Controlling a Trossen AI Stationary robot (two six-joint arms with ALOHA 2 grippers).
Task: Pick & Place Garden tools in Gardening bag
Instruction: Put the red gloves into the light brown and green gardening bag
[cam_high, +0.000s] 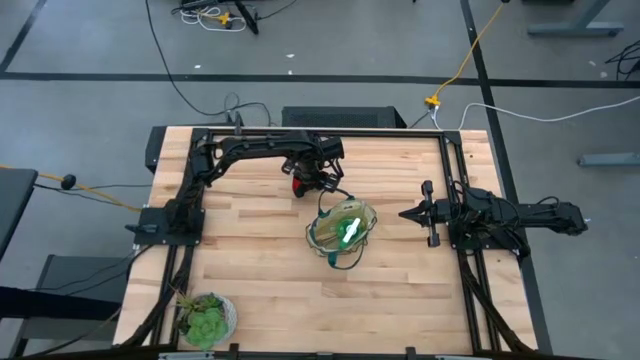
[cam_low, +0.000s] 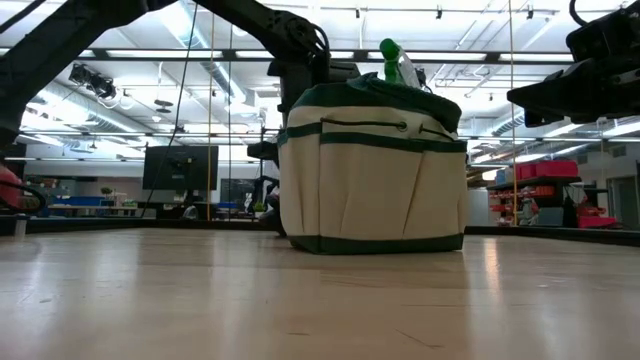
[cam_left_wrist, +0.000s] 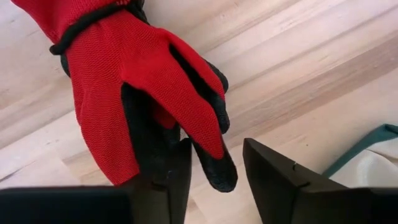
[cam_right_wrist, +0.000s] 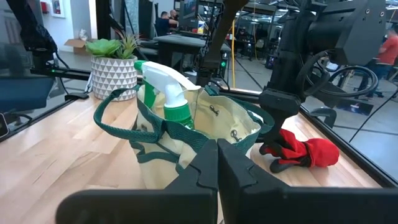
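The red-and-black glove bundle lies flat on the table just beyond the bag, and also shows in the left wrist view and the right wrist view. My left gripper is open and low over the glove's fingertip end, one finger on either side of a black glove tip. The tan gardening bag with a green rim stands upright mid-table. The green spray bottle stands in it, its nozzle above the rim. My right gripper is shut and empty, right of the bag. No rake shows. My left gripper comes at the glove's black fingertip end from above, with its fingers open around it. I cannot tell whether a finger touches the glove. The glove lies flat on the table.
A green plant in a white pot stands at the table's near left corner. The bag's looped green handles hang out over its sides. Bare wood lies left of and in front of the bag.
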